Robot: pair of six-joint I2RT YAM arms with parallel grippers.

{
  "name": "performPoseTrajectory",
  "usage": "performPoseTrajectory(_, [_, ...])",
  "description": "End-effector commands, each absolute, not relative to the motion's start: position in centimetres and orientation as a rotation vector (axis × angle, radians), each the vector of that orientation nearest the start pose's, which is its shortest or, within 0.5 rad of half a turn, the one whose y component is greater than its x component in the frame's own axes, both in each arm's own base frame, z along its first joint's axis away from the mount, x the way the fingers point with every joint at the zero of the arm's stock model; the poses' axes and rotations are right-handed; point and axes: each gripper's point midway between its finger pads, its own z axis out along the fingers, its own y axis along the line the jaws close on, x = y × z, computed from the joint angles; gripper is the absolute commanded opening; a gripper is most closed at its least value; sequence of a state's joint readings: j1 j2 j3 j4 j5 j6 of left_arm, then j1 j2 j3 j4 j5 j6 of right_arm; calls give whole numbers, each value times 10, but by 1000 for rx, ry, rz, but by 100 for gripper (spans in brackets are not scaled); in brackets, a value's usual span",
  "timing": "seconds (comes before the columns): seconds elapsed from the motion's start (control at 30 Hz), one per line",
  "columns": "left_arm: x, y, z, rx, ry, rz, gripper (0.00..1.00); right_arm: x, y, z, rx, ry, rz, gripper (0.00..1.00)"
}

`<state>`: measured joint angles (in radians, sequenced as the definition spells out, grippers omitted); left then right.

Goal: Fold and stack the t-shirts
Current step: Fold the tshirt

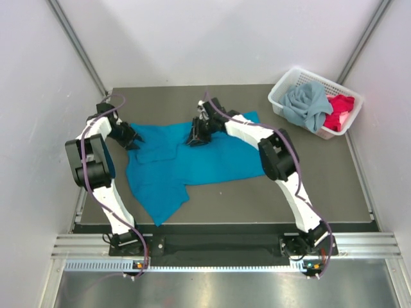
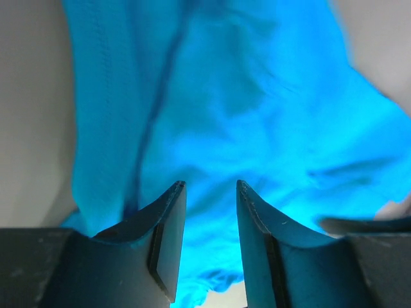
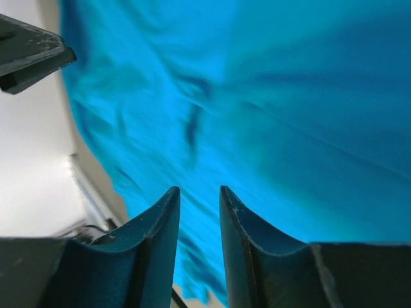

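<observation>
Both the left gripper (image 1: 133, 138) and the right gripper (image 1: 198, 136) hover, jaws apart and empty, over the teal t-shirt (image 1: 186, 163) lying rumpled toward the left edge of the table (image 1: 270, 202); spreading seems in hand, so each next needs a hem pinch.

An overhead camera looks down from afar on the bright teal-blue cloth t-shirt (image 1: 167, 173). Both wrist cameras face it closely.

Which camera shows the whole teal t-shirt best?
The top external view: the teal t-shirt lies spread on the table, most of its outline visible. Both wrist views show only close, blurred patches of its cloth.
</observation>
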<state>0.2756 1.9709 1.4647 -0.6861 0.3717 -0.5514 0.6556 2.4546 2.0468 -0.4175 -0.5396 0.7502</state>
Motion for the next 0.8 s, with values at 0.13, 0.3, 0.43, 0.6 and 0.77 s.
performPoseTrajectory(0.13, [442,67,58,-1081,2493,-470,41,439,339,168,-213,2434,925,34])
performPoseTrajectory(0.3, [487,80,100,-980,2326,-506,50,441,296,176,-168,2428,863,36])
performPoseTrajectory(0.43, [521,92,108,-983,2280,-560,53,439,280,174,-168,2442,842,38])
performPoseTrajectory(0.6, [560,111,106,-1022,2258,-576,54,445,261,169,-121,2453,848,39])
performPoseTrajectory(0.77, [564,106,92,-1175,2271,-638,50,459,242,170,-46,2447,862,39])
